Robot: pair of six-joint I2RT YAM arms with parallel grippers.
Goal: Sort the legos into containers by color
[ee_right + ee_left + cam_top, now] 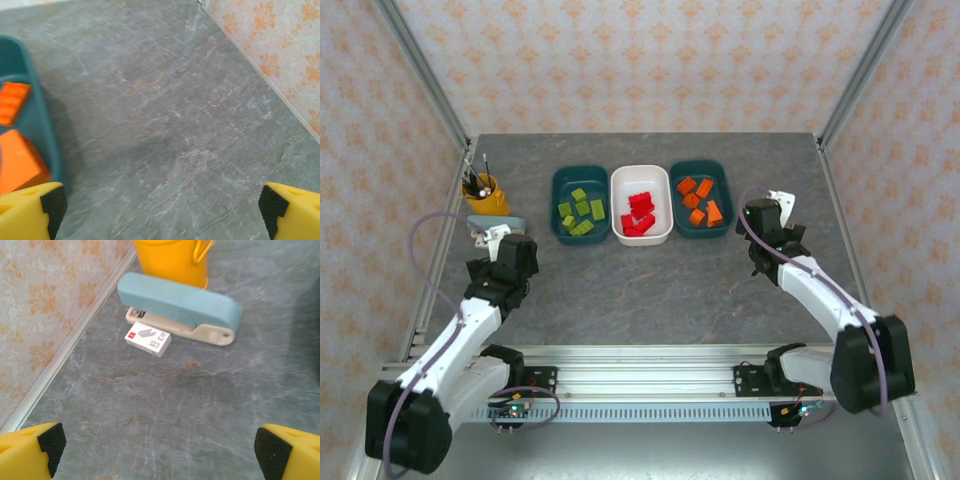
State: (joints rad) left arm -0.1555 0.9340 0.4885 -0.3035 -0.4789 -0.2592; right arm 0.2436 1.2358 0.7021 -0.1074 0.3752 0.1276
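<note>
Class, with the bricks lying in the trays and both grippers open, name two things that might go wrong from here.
1. The left gripper hangs open close to the stapler, staple box and yellow cup; a forward sweep might knock them.
2. The right gripper sits beside the right teal tray, close to its wall; a sideways move might nudge it and jostle the orange bricks.

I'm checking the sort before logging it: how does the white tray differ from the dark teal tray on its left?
Color: the white tray is white, the left teal tray dark teal. Contents: the white tray holds red legos, the left teal tray lime green legos. Both are shallow rounded rectangles of like size, set side by side.
</note>
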